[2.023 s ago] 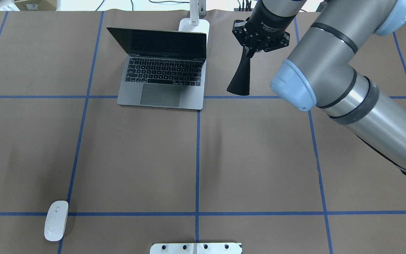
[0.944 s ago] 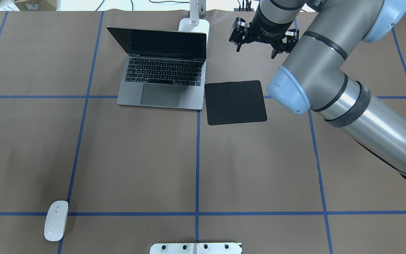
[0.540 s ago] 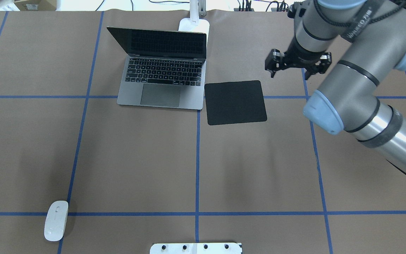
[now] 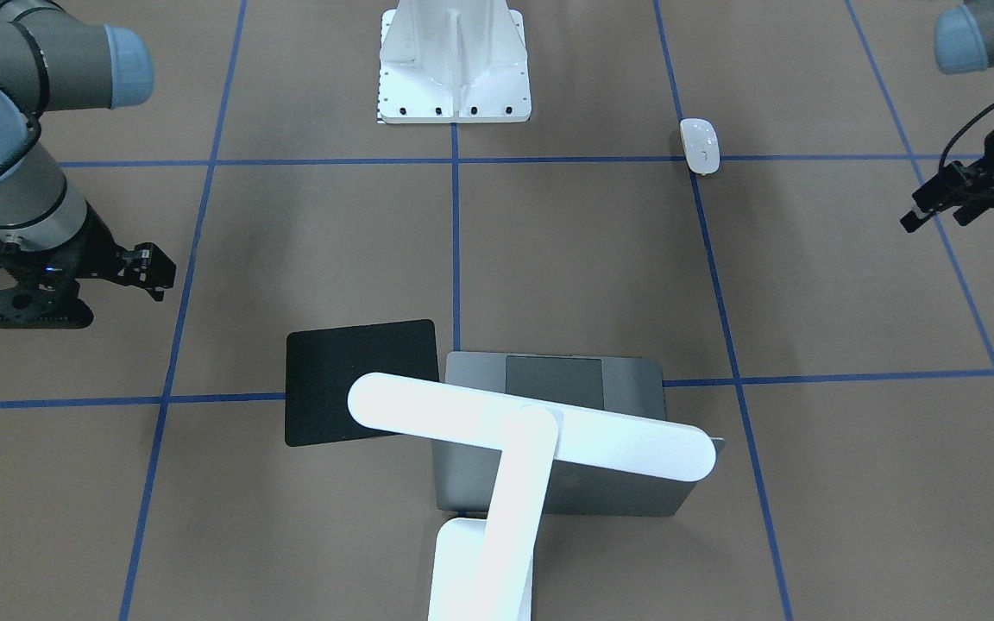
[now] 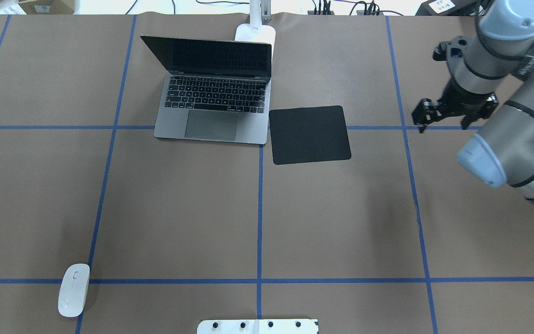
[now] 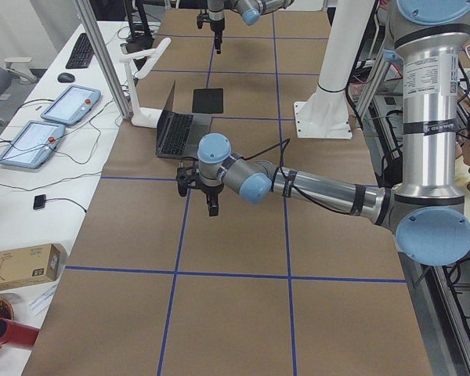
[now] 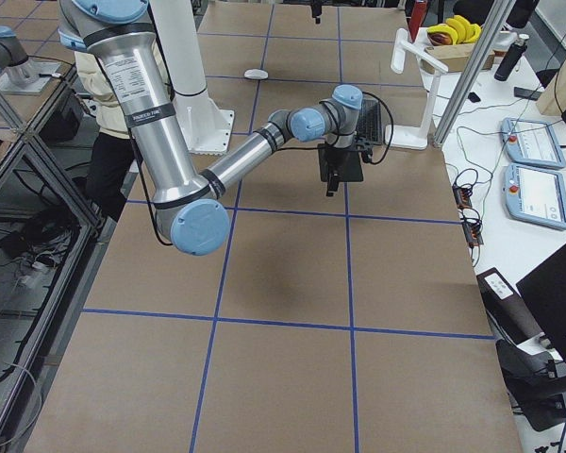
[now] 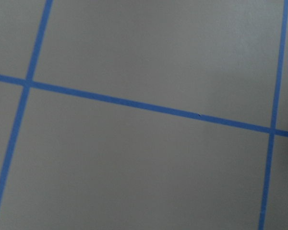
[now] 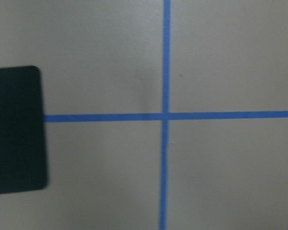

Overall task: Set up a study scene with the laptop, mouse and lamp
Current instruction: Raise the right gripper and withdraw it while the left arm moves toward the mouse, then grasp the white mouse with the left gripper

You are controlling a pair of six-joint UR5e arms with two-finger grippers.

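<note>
The laptop [image 5: 211, 99] stands open at the far middle of the table, and it also shows in the front view [image 4: 553, 379]. The lamp [image 4: 531, 427] stands right behind it, its base [image 5: 255, 32] at the table's far edge. The mouse [image 5: 73, 290] lies alone at the near left, and it also shows in the front view [image 4: 701, 145]. My right gripper [image 5: 443, 124] is open and empty, above the table to the right of the black pad. My left gripper [image 4: 937, 216] hovers over the left side, looks open and holds nothing. It is far from the mouse.
A flat black square pad [image 5: 310, 134] lies just right of the laptop, and its corner shows in the right wrist view [image 9: 14, 129]. A white bolted pedestal [image 4: 454, 60] stands at the robot's edge. Blue tape lines cross the brown table cover.
My right gripper let go of the black pad, which now lies flat beside the laptop. The arm then swung right and back toward the robot. My left gripper's tip has come in at the left edge.
</note>
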